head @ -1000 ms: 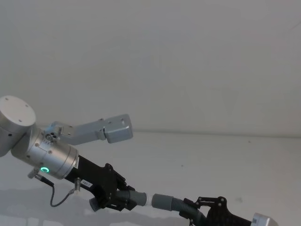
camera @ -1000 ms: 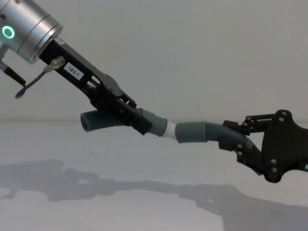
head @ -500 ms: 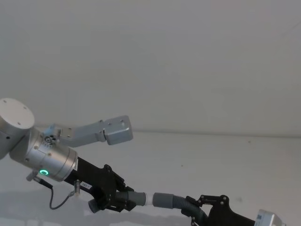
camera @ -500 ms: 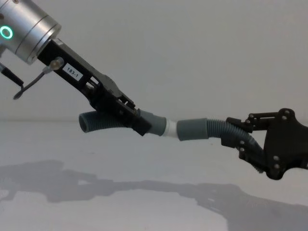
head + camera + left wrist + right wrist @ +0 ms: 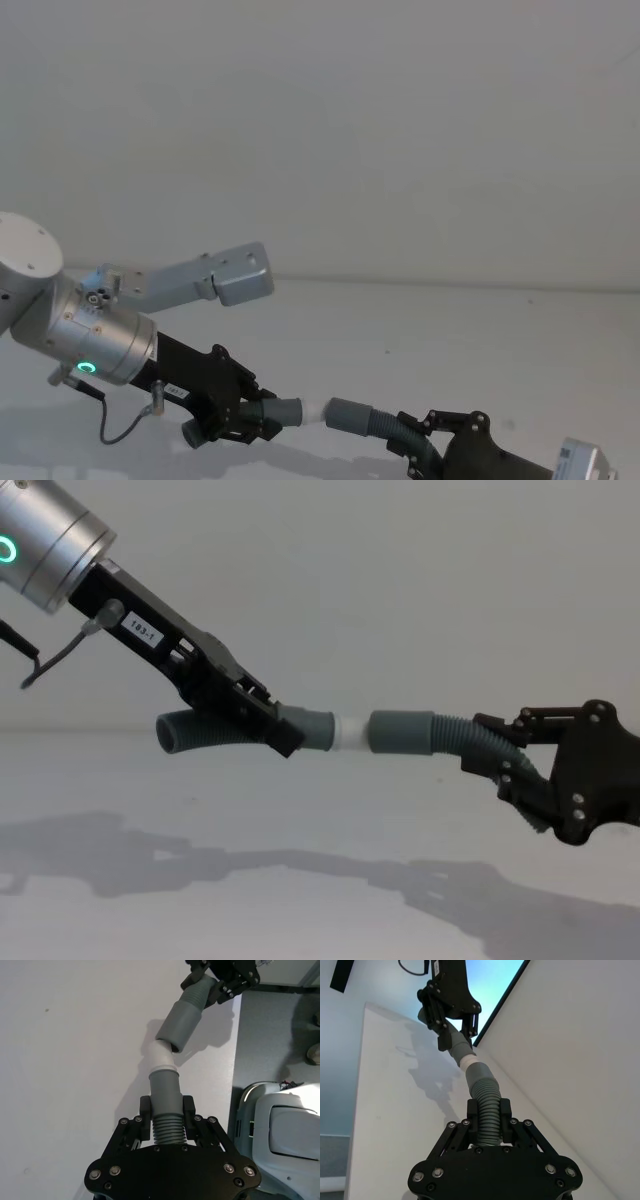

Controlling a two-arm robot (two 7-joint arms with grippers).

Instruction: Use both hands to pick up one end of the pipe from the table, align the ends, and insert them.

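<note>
Head view, lower left of frame: the black two-fingered left gripper [image 5: 243, 420] clamps a dark grey corrugated hose piece [image 5: 278, 412]; at the bottom edge the black right gripper [image 5: 425, 447] clamps the second grey corrugated piece [image 5: 362, 418]. Chest view, mid-frame above the matte white table [image 5: 300, 900]: the narrow white plastic tip [image 5: 350, 731] meets the smooth grey socket cuff [image 5: 402, 732], roughly level. Left wrist view: the tip sits crooked at the cuff's mouth.

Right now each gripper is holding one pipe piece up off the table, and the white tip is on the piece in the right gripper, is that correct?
Not quite. The white tip is on the piece held by the left gripper, as the chest view shows. The right gripper holds the piece with the grey socket cuff. Both pieces are indeed held above the table.
</note>
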